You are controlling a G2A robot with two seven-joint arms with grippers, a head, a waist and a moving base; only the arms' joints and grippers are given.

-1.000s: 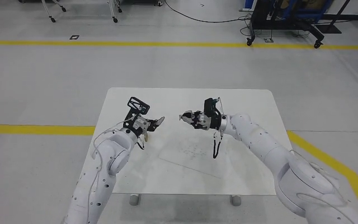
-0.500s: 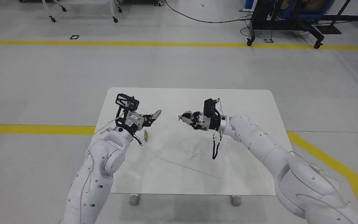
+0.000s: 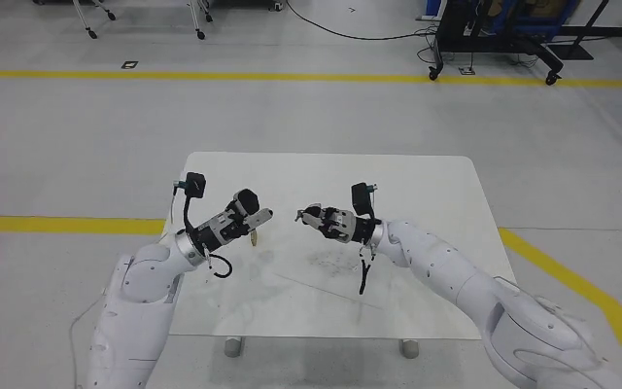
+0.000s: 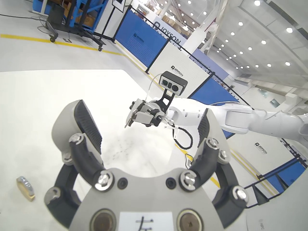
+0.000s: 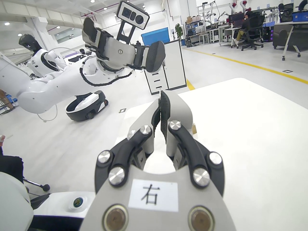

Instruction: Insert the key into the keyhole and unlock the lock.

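Note:
My right gripper [image 3: 305, 215] hangs above the middle of the white table [image 3: 428, 185], shut on a thin metal key [image 4: 127, 122] whose tip pokes out past the fingertips [image 5: 159, 94]. Facing it from the left is my left gripper [image 3: 255, 216], open and holding nothing, with its ribbed pads [image 4: 87, 124] spread wide. A gap of bare table separates the two grippers. The small brass lock [image 4: 25, 185] with a silver shackle lies on the table just below the left gripper [image 3: 253, 236]; its edge also peeks out behind my right fingers [image 5: 194, 129].
Faint scuff marks [image 3: 330, 261] mark the table's centre. A black cable [image 3: 363, 274] dangles from the right wrist above the tabletop. Yellow floor lines [image 3: 78, 225] run past the table, and racks on wheels [image 3: 496, 39] stand far behind.
My left arm drew back and turned its wrist, so the open gripper now faces the right one. The right gripper with the key moved left and slightly nearer the front edge.

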